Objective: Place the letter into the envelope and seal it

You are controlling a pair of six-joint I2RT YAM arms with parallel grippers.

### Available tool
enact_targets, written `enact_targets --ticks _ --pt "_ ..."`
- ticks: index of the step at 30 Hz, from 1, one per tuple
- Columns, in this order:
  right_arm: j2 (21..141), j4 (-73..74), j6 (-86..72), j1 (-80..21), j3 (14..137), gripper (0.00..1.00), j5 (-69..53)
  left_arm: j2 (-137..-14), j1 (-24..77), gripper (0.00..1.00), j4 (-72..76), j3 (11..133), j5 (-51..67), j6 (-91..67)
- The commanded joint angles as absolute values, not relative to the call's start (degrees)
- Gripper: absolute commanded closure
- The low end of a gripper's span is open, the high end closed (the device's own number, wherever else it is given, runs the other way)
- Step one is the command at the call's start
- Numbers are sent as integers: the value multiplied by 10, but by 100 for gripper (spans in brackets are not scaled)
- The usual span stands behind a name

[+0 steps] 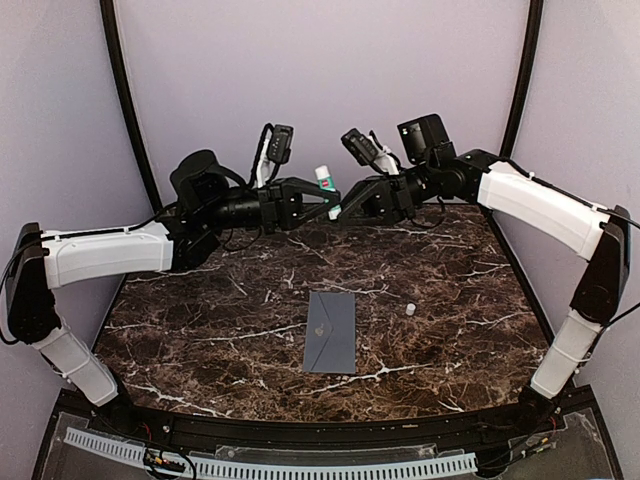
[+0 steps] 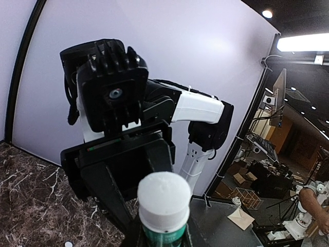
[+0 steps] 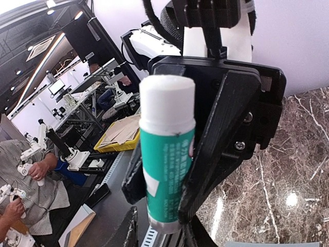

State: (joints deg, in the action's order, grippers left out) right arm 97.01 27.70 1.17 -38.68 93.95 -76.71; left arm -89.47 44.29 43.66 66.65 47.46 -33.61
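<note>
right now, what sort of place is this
Probably a robotics lab or workshop. The marble-patterned table sits in a lilac-walled booth, and the wrist views show, beyond it, more benches with small robot arms, a person in a striped shirt and cardboard boxes.

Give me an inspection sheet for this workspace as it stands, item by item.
Surface: dark marbled tabletop.
Job's things: envelope lies flat near the centre; letter not seen.
Clutter: small white piece to the right of the envelope, apart from it; glue stick held up in the air.
Grippers: left gripper shut on the glue stick; right gripper has its tips flanking the stick's lower end, grip unclear.
Cables: black cables loop at the wrists, off the table.
Surroundings: pale backdrop walls; a person at a bench beyond.
</note>
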Motion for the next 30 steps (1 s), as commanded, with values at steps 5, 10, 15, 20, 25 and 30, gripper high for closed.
enact_targets --ticks 5,10,15,20,25,30 --pt "959 239 -17 -388 936 76 -787 -896 445 100 444 681 466 -335" --pt "958 239 -20 -387 933 90 -773 -894 445 100 440 680 450 -328" --pt "946 267 -4 -388 936 100 -631 -880 459 100 383 676 310 -276" --pt "922 280 8 -399 931 100 -309 -896 512 100 363 678 69 -232" --pt "916 283 10 -394 912 84 -318 -923 521 100 371 701 55 -254" --pt "900 293 38 -329 890 65 -488 -910 521 100 373 698 96 -243"
